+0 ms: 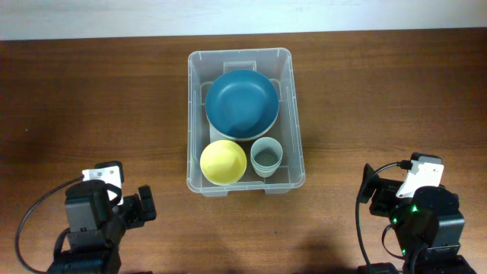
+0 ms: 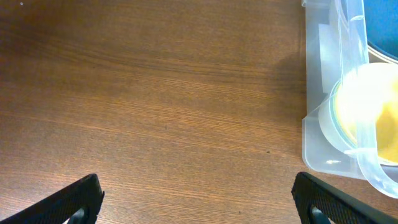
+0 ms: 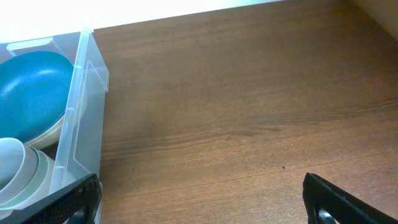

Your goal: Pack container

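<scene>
Because it's clear, the rectangular container (image 1: 195,114) seems plastic.

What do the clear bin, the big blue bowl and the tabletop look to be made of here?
Large clear rectangular bin: see-through plastic, glossy; its contents show through the walls. Big teal-blue bowl: smooth, satin, pale outside; likely plastic or melamine, ceramic possible. Brown tabletop: wood or wood-look laminate, with grain lines.

Bright, even light; overexposed yellow bowl (image 2: 367,102)
</scene>
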You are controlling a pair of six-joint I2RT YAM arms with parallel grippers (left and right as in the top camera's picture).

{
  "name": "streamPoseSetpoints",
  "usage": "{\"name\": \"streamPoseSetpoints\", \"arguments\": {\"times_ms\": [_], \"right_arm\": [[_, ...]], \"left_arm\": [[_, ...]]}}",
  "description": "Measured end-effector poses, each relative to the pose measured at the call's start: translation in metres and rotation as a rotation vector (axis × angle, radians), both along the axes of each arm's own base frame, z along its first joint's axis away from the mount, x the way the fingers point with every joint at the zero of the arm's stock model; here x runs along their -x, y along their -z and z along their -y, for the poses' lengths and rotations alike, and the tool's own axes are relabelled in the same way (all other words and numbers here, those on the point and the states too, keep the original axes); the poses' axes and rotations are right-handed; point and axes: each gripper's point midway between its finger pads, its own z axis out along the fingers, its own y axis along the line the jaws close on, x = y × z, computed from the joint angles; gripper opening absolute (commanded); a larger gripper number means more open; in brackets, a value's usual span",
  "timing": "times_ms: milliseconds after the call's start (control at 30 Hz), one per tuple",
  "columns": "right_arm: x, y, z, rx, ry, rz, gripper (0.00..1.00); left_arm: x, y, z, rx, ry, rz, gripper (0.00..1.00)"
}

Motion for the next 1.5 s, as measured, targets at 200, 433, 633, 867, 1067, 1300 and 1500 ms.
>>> {"name": "streamPoseSetpoints", "arguments": {"times_ms": [200, 433, 633, 867, 1067, 1300, 1500], "right_arm": [[-0.004, -0.003, -0.007, 0.032, -0.068, 0.029, 0.99], [0.003, -0.002, -0.022, 0.105, -0.197, 0.282, 0.99], [0.0, 0.008, -0.025, 0.125, -0.209, 0.447, 0.99], [-0.021, 0.011, -0.025, 0.16, -0.2, 0.612, 0.99], [-0.032, 0.051, -0.022, 0.172, -0.192, 0.584, 0.99], [-0.032, 0.081, -0.022, 0.165, -0.203, 0.47, 0.99], [-0.032, 0.081, -0.022, 0.168, -0.204, 0.469, 0.99]], "left_arm": [[0.0, 0.0, 0.0, 0.0, 0.0, 0.0, 0.99], [0.0, 0.0, 0.0, 0.0, 0.0, -0.002, 0.99], [0.0, 0.0, 0.0, 0.0, 0.0, -0.002, 0.99], [0.0, 0.001, 0.0, 0.0, 0.0, -0.003, 0.99], [0.0, 0.001, 0.0, 0.0, 0.0, -0.003, 0.99], [0.0, 0.001, 0.0, 0.0, 0.0, -0.002, 0.99], [0.0, 0.001, 0.0, 0.0, 0.0, -0.003, 0.99]]}}
